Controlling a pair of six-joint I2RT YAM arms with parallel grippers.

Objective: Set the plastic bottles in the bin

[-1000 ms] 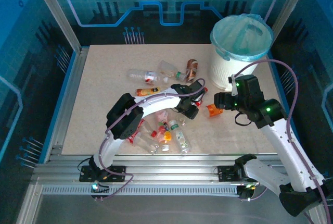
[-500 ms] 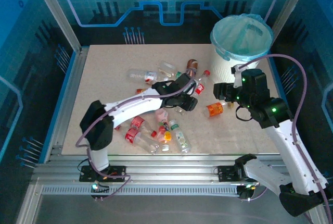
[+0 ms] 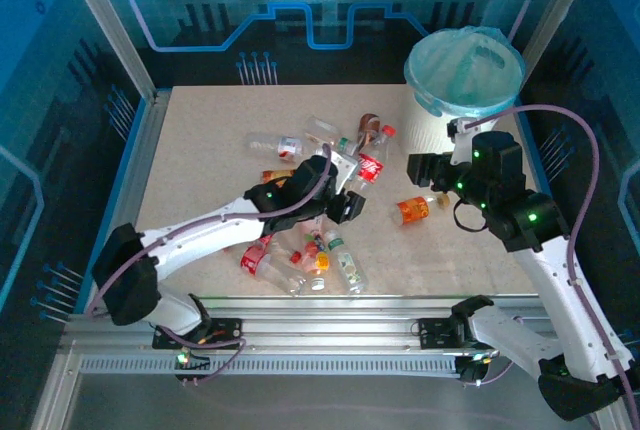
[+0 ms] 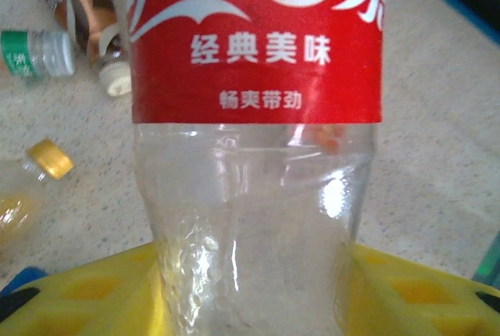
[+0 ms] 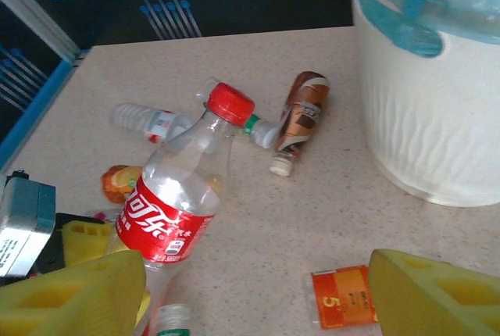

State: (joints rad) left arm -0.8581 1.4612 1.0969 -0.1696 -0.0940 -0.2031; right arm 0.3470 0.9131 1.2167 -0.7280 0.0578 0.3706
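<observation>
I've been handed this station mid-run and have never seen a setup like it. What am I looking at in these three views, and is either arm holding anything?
Two white robot arms are bolted at the near edge of a table. Each ends in a two-finger gripper with yellow pads. The overhead view looks down from above and behind the arms. The other two views come from a camera on each wrist.

The left gripper is closed on the lower part of a clear red-labelled bottle, which is tilted with its red cap up. The right gripper is wide open and empty, high above an orange-labelled bottle lying on the table. More plastic bottles lie scattered across the middle. The bin, white with a blue liner, stands at the far right corner.
</observation>
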